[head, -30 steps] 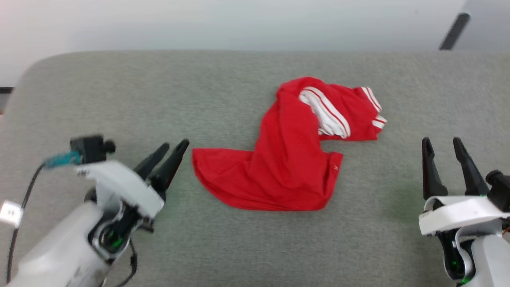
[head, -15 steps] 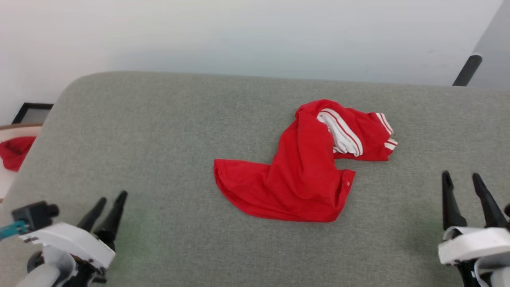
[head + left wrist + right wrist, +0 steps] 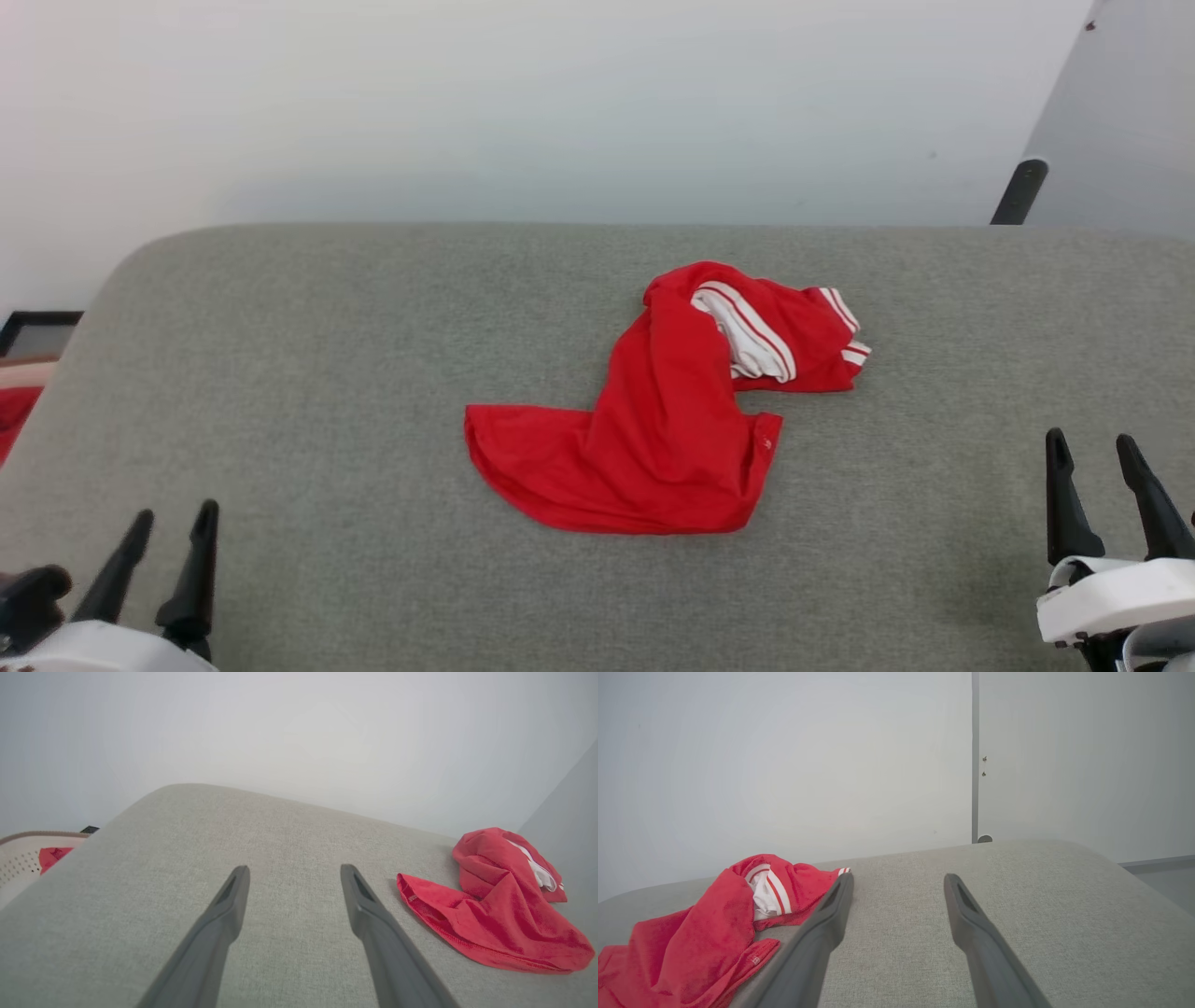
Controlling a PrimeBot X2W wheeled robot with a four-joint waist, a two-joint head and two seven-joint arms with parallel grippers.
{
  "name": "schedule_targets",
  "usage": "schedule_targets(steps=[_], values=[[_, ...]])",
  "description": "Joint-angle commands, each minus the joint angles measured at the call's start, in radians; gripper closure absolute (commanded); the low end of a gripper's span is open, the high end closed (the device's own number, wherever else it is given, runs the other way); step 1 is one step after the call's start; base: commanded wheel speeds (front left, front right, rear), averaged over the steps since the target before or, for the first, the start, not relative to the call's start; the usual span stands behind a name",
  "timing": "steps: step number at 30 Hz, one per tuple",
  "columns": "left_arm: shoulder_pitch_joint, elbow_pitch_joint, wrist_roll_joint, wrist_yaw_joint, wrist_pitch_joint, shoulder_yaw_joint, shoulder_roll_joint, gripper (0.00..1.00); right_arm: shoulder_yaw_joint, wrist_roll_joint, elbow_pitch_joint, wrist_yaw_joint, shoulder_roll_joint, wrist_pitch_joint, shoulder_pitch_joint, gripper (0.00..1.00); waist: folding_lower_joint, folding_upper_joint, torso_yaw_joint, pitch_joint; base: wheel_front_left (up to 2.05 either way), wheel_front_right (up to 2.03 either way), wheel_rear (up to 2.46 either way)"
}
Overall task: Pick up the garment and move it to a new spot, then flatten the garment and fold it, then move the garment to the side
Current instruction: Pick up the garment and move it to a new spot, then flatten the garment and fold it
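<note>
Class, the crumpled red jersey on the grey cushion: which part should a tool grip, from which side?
Likely the raised bunch of the jersey by its striped trim, from above with the right tool: it stands proud; the lower hem lies flat.

a grey-green woven pad (image 3: 280, 392) with rounded corners spreads across the foreground, backed by a plain white wall (image 3: 467, 103). at the far right a dark slanted post (image 3: 1018, 191) stands against a grey panel (image 3: 1130, 121). off the pad's left edge sits a pale perforated basket (image 3: 18, 868) with a red cloth (image 3: 51, 856) inside, a black frame (image 3: 37, 327) near it. a thin vertical grey strip (image 3: 975, 756) divides wall from panel.
</note>
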State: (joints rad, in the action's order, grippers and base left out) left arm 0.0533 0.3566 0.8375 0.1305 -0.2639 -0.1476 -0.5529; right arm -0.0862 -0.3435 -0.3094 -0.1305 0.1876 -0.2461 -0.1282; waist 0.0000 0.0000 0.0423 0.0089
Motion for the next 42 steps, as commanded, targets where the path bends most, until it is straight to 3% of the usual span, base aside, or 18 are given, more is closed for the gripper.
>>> schedule_targets(steps=[1,5,11,22,42], values=[[-0.027,-0.029,-0.074,-0.004,0.0,0.049,0.021,0.0,0.006,-0.003,0.012,-0.001,0.003,0.002,-0.002,0.0,0.0,0.0,-0.015,-0.007,0.0,0.0,0.0],[-0.071,-0.108,-0.248,-0.003,0.0,0.14,0.059,0.0,0.015,0.001,0.039,-0.001,0.003,0.003,-0.02,0.0,0.0,0.0,-0.025,-0.006,0.0,0.0,0.0],[-0.115,-0.159,-0.371,-0.001,0.0,0.209,0.128,0.0,0.015,0.005,0.076,-0.001,-0.01,0.006,-0.02,0.0,0.0,0.0,-0.032,0.002,0.0,0.0,0.0],[-0.121,-0.152,-0.412,-0.001,0.0,0.218,0.166,0.0,0.015,0.021,0.049,-0.001,-0.029,-0.001,-0.019,0.0,0.0,0.0,-0.027,0.018,0.0,0.0,0.0],[-0.085,-0.174,-0.419,0.0,0.0,0.17,0.147,0.0,0.03,0.036,0.04,-0.001,-0.041,-0.008,-0.044,0.0,0.0,0.0,-0.029,0.04,0.0,0.0,0.0]])
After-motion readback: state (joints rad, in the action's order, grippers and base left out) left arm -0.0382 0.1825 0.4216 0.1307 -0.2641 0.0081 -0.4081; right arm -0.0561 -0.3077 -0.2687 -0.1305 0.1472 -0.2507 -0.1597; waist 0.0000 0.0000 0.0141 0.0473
